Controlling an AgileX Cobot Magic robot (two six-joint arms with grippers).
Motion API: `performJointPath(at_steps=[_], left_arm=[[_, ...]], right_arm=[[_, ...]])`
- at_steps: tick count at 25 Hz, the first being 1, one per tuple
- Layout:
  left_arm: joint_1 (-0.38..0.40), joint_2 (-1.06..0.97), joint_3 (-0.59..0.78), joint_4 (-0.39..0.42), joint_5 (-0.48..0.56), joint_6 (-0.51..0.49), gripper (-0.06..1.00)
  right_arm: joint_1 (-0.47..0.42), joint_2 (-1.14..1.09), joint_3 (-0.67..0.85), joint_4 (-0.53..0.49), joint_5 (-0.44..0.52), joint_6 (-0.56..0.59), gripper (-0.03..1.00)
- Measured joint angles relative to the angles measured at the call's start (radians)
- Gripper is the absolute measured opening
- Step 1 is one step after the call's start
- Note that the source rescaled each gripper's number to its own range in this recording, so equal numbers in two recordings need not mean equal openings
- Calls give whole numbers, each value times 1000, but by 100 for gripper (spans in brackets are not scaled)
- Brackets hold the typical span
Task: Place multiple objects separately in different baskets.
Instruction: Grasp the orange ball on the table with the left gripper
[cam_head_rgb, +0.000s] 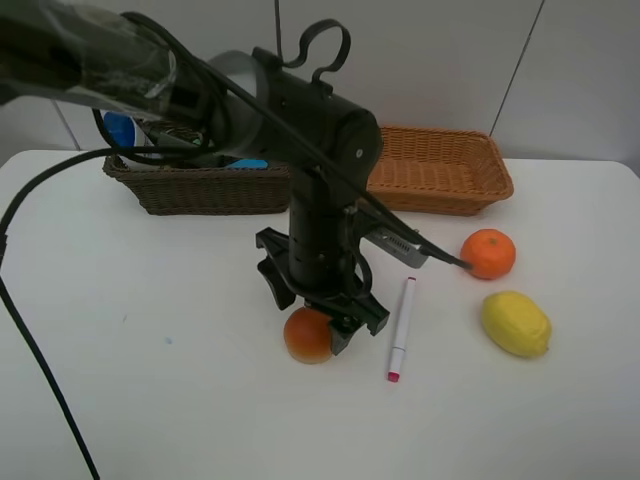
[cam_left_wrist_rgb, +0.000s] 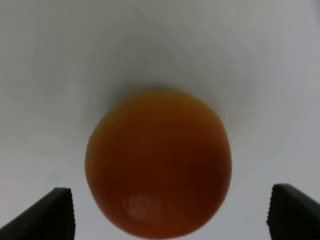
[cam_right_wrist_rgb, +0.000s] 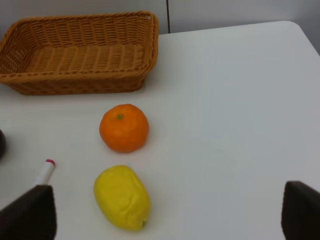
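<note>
Left hand (cam_left_wrist_rgb: 170, 200) spread astride red-orange fruit (cam_left_wrist_rgb: 157, 162); white pink-tipped marker (cam_head_rgb: 402, 328) alongside, tip frontward

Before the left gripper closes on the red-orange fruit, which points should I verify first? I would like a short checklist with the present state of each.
1. The left gripper is open: ok, its fingers stand wide apart.
2. The red-orange fruit is centred between the fingers: ok in the left wrist view.
3. The fingers are low enough around the fruit: cannot tell, no view shows their height clearly.
4. The marker is clear of the gripper: ok, it lies close by but apart.
5. The light basket has room: ok, the part in view is empty.
</note>
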Motion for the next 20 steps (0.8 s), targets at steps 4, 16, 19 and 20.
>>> performJointPath(at_steps=[4, 16, 19, 20], left_arm=[[0, 39, 0, 4, -34, 0, 92], [0, 96, 0, 28, -40, -23, 91], [0, 97, 0, 27, -37, -23, 78], [0, 97, 0, 27, -35, -23, 69]], right_arm=[[0, 0, 0, 0, 0, 0, 100], [0, 0, 0, 0, 0, 0, 100], [0, 0, 0, 0, 0, 0, 100], [0, 0, 0, 0, 0, 0, 100]])
